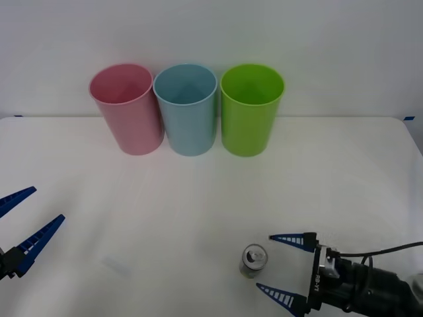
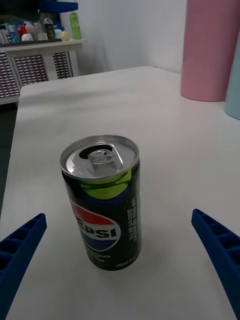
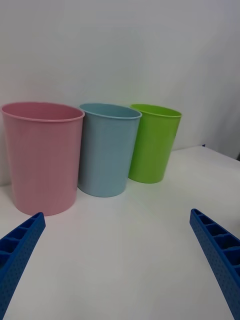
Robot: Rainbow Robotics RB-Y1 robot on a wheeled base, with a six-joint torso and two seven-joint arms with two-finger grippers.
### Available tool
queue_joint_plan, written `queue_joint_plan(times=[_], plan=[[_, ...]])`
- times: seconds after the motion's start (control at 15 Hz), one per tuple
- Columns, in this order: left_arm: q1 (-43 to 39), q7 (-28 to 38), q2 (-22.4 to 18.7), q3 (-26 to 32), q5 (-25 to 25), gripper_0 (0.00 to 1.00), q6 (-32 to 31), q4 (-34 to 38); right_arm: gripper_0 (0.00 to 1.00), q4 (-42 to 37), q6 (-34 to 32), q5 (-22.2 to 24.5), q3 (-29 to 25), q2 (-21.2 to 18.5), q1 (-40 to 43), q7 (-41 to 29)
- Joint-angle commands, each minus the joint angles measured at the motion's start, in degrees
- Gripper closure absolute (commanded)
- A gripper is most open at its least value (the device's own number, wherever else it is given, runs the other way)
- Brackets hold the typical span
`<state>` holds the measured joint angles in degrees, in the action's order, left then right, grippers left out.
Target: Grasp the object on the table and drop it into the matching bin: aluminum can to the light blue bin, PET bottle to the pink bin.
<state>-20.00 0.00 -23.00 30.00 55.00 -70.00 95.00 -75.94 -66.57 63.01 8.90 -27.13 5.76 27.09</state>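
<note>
Near the right front of the tabletop (image 1: 198, 218), the right tool (image 1: 284, 265) is lying low with its two blue ribbed fingers (image 1: 293, 239) spread wide apart, pointing left toward the aluminum can (image 1: 253, 260). The tool is holding nothing; the can is standing upright just beyond the fingertips, apart from both, roughly in line with the gap between them. Seen from the right wrist, the can (image 2: 102, 200) is sitting between the two open fingers (image 2: 20, 245), its silver lid and pull tab facing up and its round red, white and blue logo facing the camera.

At the near left edge, the left tool (image 1: 18, 221) is hovering with its fingers (image 1: 41, 241) likewise spread wide, gripping nothing and touching nothing, well apart from the can.

Along the far side of the tabletop, three bins are standing upright in a row: one pink bin (image 1: 127, 109) on the left, one light blue bin (image 1: 188, 109) in the middle and one lime green bin (image 1: 250, 109) on the right. Neighbouring bins are standing just beside one another. From the left wrist, the same three are showing in the same order: pink bin (image 3: 42, 157), light blue bin (image 3: 107, 150), lime green bin (image 3: 152, 142).

One can is in view, well apart from the row of bins.
</note>
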Motion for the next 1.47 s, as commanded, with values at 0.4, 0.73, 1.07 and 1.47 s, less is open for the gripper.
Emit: queue_joint_plan(times=[0.4, 0.73, 1.07, 1.47], plan=[[0.00, 0.00, 0.00, 0.00, 0.00, 0.00, 0.00, 0.00, 0.00, 0.00, 4.25, 4.58, 1.73, 4.80, -0.83, 2.27], [0.00, 0.00, 0.00, 0.00, 0.00, 0.00, 0.00, 0.00, 0.00, 0.00, 6.36, 5.81, 2.96, 6.21, -1.10, 3.15], [0.00, 0.00, 0.00, 0.00, 0.00, 0.00, 0.00, 0.00, 0.00, 0.00, 6.80, 5.81, 3.14, 6.21, -1.19, 3.76], [0.00, 0.00, 0.00, 0.00, 0.00, 0.00, 0.00, 0.00, 1.00, 0.00, 7.06, 5.45, 3.14, 6.12, -1.19, 4.47]])
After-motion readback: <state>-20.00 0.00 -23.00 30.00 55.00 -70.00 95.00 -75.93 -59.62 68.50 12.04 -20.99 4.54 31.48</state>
